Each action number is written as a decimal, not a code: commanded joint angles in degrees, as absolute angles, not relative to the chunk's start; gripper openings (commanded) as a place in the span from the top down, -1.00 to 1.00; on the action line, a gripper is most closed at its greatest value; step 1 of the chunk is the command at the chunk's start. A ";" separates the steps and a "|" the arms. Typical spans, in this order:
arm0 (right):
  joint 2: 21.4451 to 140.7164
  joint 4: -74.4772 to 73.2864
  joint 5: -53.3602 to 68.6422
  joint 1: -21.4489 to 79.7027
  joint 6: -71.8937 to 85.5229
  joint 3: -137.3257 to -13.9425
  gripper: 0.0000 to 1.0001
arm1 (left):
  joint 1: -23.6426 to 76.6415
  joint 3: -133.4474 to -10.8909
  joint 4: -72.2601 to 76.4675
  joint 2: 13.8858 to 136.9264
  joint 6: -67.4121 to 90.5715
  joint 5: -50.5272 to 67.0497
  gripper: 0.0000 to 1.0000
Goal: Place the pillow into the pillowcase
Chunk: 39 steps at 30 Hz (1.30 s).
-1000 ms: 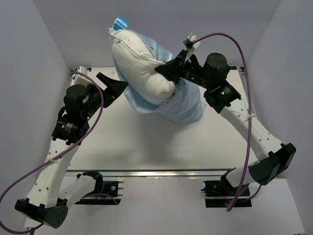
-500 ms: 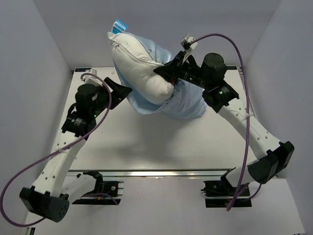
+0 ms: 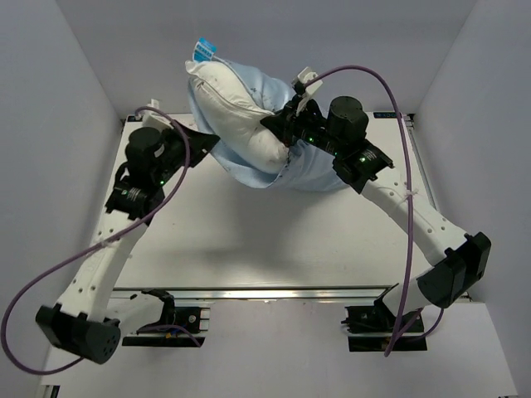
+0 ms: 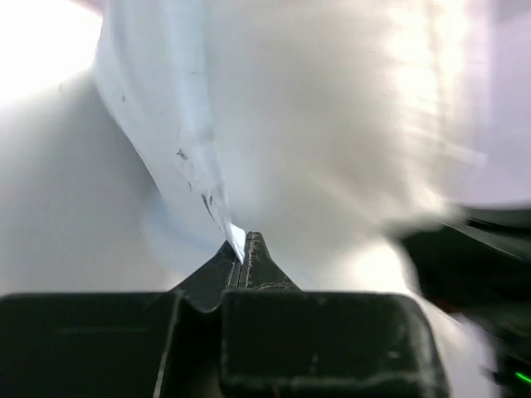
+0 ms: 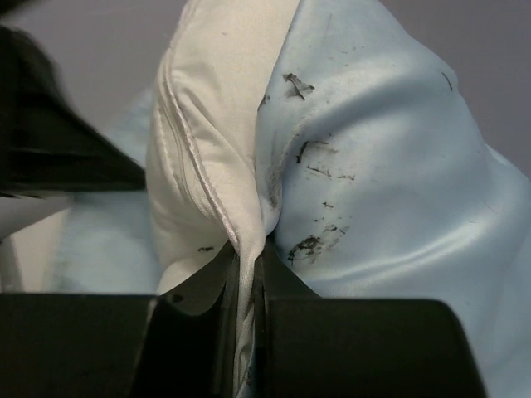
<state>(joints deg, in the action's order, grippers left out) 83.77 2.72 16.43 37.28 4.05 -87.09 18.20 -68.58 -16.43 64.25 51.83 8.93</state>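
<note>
Your left gripper (image 4: pixel 243 249) clamped shut on the pillowcase (image 3: pixel 319 172) edge, your right gripper (image 5: pixel 246 249) pinching the pillow (image 3: pixel 236 112) seam right beside the blue rim, pillow upper centre of top view, half out of case, table (image 3: pixel 249 240) showing below it

Plump white pillow (image 3: pixel 236 124) aloft, partly inside wrinkled light blue pillowcase (image 3: pixel 309 172).

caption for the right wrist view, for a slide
Right hand pinching the white pillow at its seam, beside the smudged light blue pillowcase.
</note>
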 commanded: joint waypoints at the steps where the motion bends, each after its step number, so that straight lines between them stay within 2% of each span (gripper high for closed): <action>1: 86.74 -1.85 3.27 35.95 -4.56 -84.12 1.00 | 17.93 -74.44 -17.92 54.15 51.33 5.63 1.00; 5: 87.98 -0.62 1.50 35.86 -7.81 -84.28 0.96 | 17.93 -75.93 -18.11 52.12 52.56 5.62 1.00; 8: 87.81 -0.62 0.88 35.77 -9.40 -86.30 0.20 | 17.93 -76.81 -16.79 53.43 52.56 5.98 1.00; 9: 87.37 -0.62 3.32 35.60 -11.14 -86.83 -0.16 | 17.93 -76.73 -16.44 54.22 52.47 6.15 1.00; 12: 84.12 2.98 7.98 35.07 -13.87 -87.54 -0.52 | 17.93 -74.98 -13.89 54.84 53.35 7.73 1.00; 13: 83.07 3.77 8.69 35.07 -14.50 -87.63 -0.56 | 17.84 -74.54 -13.28 55.10 53.70 8.08 1.00; 18: 78.49 5.71 17.11 35.94 -14.85 -92.02 -0.58 | 17.93 -72.43 -10.11 56.07 54.49 9.75 1.00; 21: 76.91 8.07 22.56 37.35 -16.08 -92.29 -0.44 | 17.93 -71.81 -8.79 57.21 54.93 11.16 1.00; 23: 75.59 10.88 25.12 38.23 -19.24 -90.89 -0.43 | 17.93 -71.46 -7.83 57.74 55.28 11.69 1.00; 27: 76.37 13.63 28.56 41.30 -23.90 -92.26 -0.63 | 17.93 -70.31 -6.77 57.48 55.72 12.04 1.00; 32: 80.58 12.49 30.41 44.73 -25.74 -96.85 -0.67 | 17.93 -68.21 -6.33 55.90 56.34 11.69 1.00; 35: 84.28 10.46 29.80 48.68 -28.29 -99.05 -0.49 | 17.93 -66.98 -6.15 54.15 56.78 10.90 1.00; 36: 85.33 10.46 28.66 49.65 -29.52 -99.23 -0.21 | 17.84 -66.36 -6.24 53.44 56.78 10.81 1.00; 39: 90.60 10.29 25.51 49.83 -30.67 -102.03 0.08 | 17.84 -66.01 -6.85 52.30 56.87 10.63 1.00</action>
<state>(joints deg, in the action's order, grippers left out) 87.02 10.28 28.51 49.60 -27.77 -98.80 18.11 -65.67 -11.31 55.64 56.01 11.03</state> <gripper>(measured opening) 0.478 0.027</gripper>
